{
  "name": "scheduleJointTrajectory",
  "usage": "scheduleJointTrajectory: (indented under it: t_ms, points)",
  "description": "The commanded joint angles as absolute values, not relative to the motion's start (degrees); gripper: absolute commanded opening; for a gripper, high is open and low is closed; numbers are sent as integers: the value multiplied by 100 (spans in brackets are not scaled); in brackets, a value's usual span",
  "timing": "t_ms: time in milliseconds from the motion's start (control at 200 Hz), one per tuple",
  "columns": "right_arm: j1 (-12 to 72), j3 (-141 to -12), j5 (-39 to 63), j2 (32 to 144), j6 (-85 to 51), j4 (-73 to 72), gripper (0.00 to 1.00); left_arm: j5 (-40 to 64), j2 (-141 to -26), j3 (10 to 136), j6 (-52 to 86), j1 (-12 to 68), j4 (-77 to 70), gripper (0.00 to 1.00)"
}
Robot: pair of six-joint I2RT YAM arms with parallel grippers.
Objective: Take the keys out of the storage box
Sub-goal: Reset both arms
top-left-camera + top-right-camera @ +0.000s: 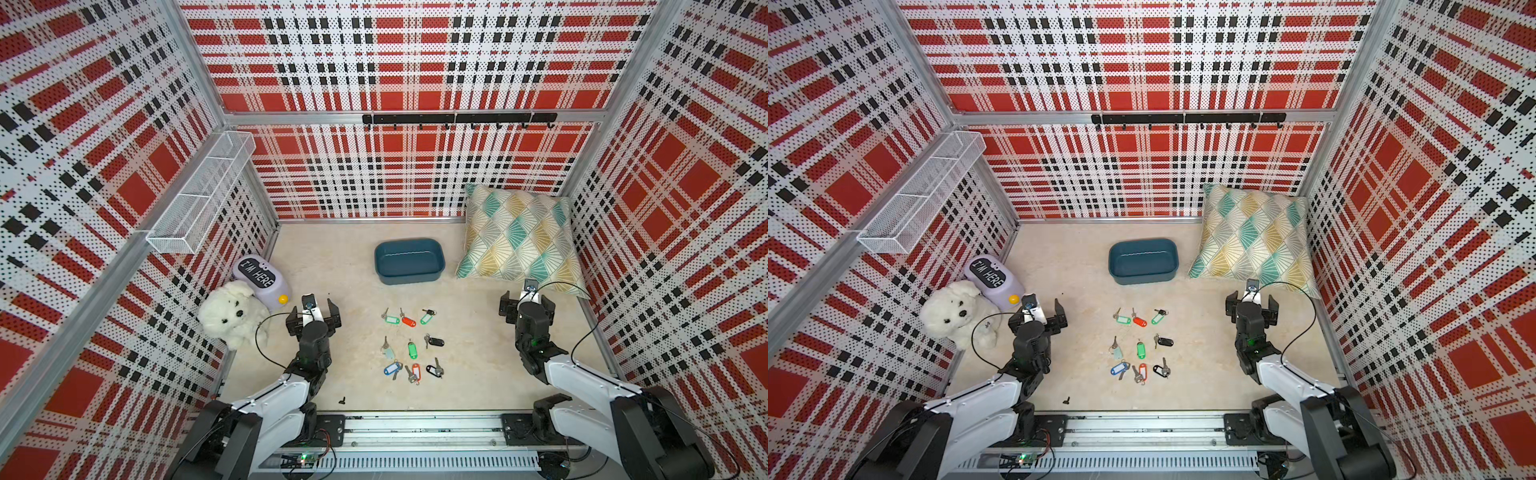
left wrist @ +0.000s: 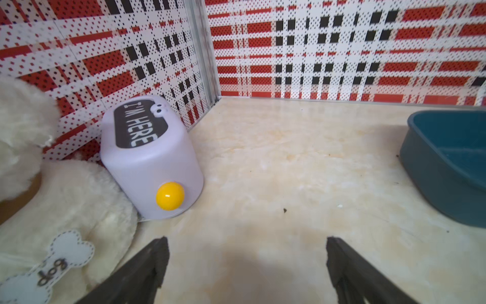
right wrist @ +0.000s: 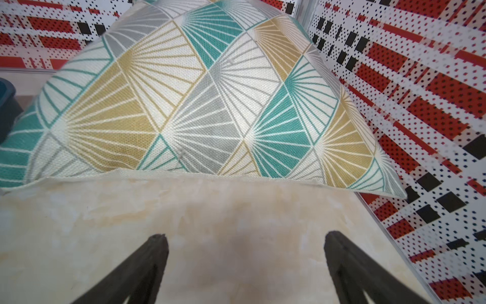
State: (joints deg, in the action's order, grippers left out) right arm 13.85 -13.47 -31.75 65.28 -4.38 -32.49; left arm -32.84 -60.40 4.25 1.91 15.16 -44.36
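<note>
1. Keys [image 1: 412, 350] [image 1: 1140, 349]: all nine lie on the worktop [image 1: 340, 257], loosely grouped in three rows of three, between the two arms and nearer the camera than the storage box.
2. Tag colours, far row to near row: green, red, green; pale grey, green, black; blue, red, black. The keys lie close together, and I can't tell whether any touch.
3. Storage box [image 1: 409, 277] [image 1: 1143, 276]: dark teal tub, upright and empty, standing apart from the keys. Its right end is just beside the pillow [image 1: 515, 237], and I can't tell whether they touch.
4. Left end effector [image 1: 312, 316] [image 1: 1038, 318] [image 2: 246, 244]: jaws spread wide, nothing between them, bare worktop below. It sits to the left of the key group, near the plush dog [image 1: 232, 311]. The left wrist view shows the box [image 2: 441, 184] at one edge and the lilac "I'M HERE" container [image 2: 150, 163] with its yellow knob.
5. Right end effector [image 1: 527, 308] [image 1: 1252, 307] [image 3: 245, 238]: jaws fully apart and holding nothing. It is right of the keys, just short of the pillow's near edge [image 3: 210, 105].
6. Fixtures: white wire-mesh basket [image 1: 199, 191] on the left wall, black hook rail [image 1: 457, 118] on the back wall.
7. Small black bit [image 1: 342, 400] on the worktop near the left arm's base; too small to identify.
</note>
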Motion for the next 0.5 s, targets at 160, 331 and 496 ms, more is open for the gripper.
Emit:
scheduleJointTrajectory:
  t_ms: [160,331,496]
  points:
    - [932,-1819,-2356,7893,-80,-5112,100,-973,-7286,809,107,384,-6558,99]
    - [408,-2108,-1426,8572,-393,-5232,100,-645,-8388,1122,-250,265,-7329,99]
    - [405,-1690,-929,8850,-145,-6304,100,-128,-8858,1044,-34,-51,-7917,99]
